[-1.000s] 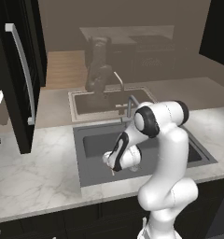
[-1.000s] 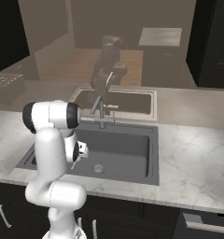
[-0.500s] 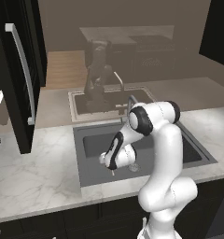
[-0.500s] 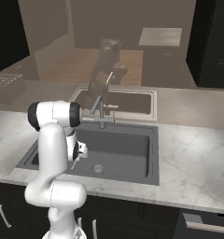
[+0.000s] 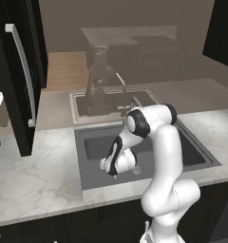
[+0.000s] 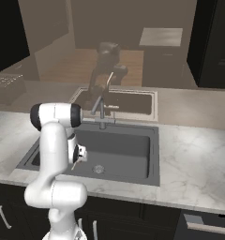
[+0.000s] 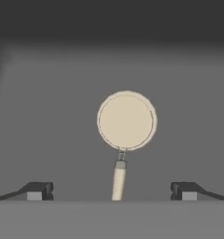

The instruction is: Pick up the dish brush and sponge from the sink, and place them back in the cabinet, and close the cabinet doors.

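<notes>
Gripper (image 7: 111, 191) hung low inside the sink (image 5: 192, 154), jaws spread wide apart, nothing between them and nothing touched. Brush (image 7: 124, 133) lay flat on the sink floor straight ahead of the fingertips (image 7: 37, 190), round cream head farther out, thin pale handle pointing back toward the gap between the tips and centred in it. Seen from the left base camera, hand (image 5: 117, 161) sat over the near left part of the basin, just beside the drain (image 5: 136, 169). From the right base camera, hand (image 6: 78, 153) showed over the basin's left half, drain (image 6: 98, 168) a little to its right and sink (image 6: 154, 154) stretching away to that side. Faucet (image 6: 101, 108) stood behind the hand on the far rim; same faucet (image 5: 130, 100) rose beyond the arm's elbow in the left view. Cabinet door (image 5: 18, 80) with its long silver handle (image 5: 24, 71) stood well off to the left of the hand, swung open over the counter (image 5: 35, 171). Sponge could not be made out in the basin.
</notes>
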You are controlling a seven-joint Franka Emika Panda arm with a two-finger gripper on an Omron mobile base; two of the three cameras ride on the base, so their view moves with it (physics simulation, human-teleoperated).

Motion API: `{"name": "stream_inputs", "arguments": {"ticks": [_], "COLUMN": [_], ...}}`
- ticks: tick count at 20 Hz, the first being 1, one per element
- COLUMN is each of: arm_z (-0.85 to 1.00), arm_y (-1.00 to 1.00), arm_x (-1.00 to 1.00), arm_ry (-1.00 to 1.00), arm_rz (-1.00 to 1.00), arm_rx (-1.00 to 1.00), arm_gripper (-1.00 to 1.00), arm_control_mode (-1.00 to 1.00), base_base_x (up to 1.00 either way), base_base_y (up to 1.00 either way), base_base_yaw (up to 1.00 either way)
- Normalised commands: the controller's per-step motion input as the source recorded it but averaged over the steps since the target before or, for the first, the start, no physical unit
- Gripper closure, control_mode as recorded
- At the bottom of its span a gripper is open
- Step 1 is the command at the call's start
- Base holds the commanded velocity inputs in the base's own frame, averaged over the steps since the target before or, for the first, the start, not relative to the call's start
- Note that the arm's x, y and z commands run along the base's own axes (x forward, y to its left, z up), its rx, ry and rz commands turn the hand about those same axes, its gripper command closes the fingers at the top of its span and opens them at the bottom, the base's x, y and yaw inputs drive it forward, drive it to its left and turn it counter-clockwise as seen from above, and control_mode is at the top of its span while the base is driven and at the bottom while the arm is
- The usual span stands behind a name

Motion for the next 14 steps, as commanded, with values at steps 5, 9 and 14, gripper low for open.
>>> {"name": "stream_inputs", "arguments": {"ticks": [5, 9, 14], "arm_z": [-0.18, -0.10, -0.07], "arm_y": [0.00, 0.00, 0.00], "arm_x": [0.00, 0.00, 0.00], "arm_ry": [0.02, 0.02, 0.01], "arm_rz": [0.00, 0.00, 0.00], "arm_rx": [0.00, 0.00, 0.00], "arm_gripper": [-1.00, -1.00, -1.00], "arm_control_mode": [-1.00, -1.00, -1.00], "base_base_x": [0.00, 0.00, 0.00], "base_base_y": [0.00, 0.00, 0.00], "base_base_yaw": [0.00, 0.00, 0.00]}}
